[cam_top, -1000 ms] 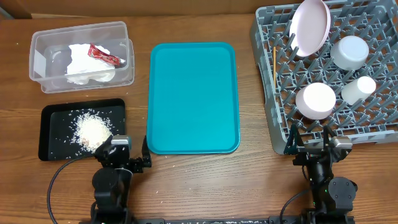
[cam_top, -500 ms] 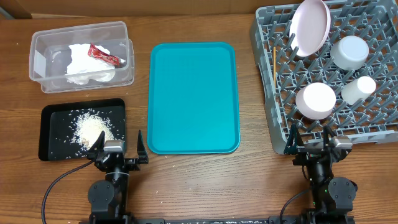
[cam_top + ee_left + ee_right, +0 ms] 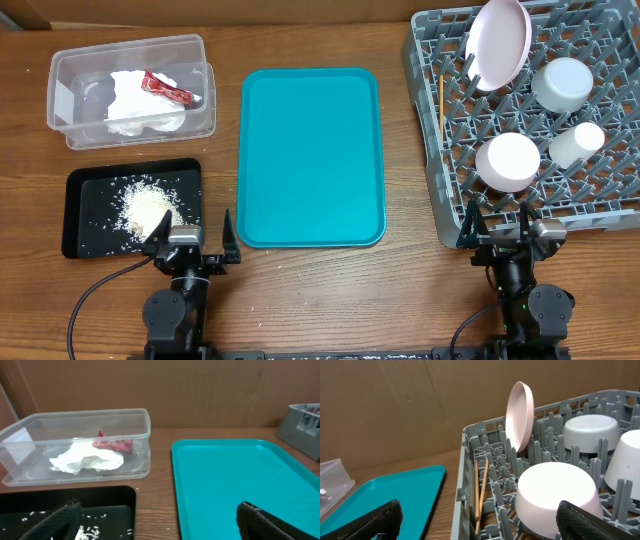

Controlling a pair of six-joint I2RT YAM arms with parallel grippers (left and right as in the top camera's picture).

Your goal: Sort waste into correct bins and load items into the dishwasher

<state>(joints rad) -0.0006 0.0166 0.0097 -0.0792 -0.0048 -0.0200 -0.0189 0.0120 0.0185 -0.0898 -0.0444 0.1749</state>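
Grey dish rack (image 3: 450, 225) at two o'clock is propping the plate (image 3: 500, 42) on edge between pegs, napkin (image 3: 140, 105) and wrapper (image 3: 166, 89) are lying in the clear tub (image 3: 60, 125) at ten, rice (image 3: 148, 208) in the black tray (image 3: 85, 220) at eight, left gripper (image 3: 189, 240) and right gripper (image 3: 500, 228) gaping empty

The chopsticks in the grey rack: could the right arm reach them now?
Probably yes. The right gripper sits open and empty by the rack, and the chopsticks lie uncovered along its left side.

Table (image 3: 300, 290) holds tub (image 3: 128, 43), black tray (image 3: 85, 215), teal tray (image 3: 310, 155), rack (image 3: 600, 197)
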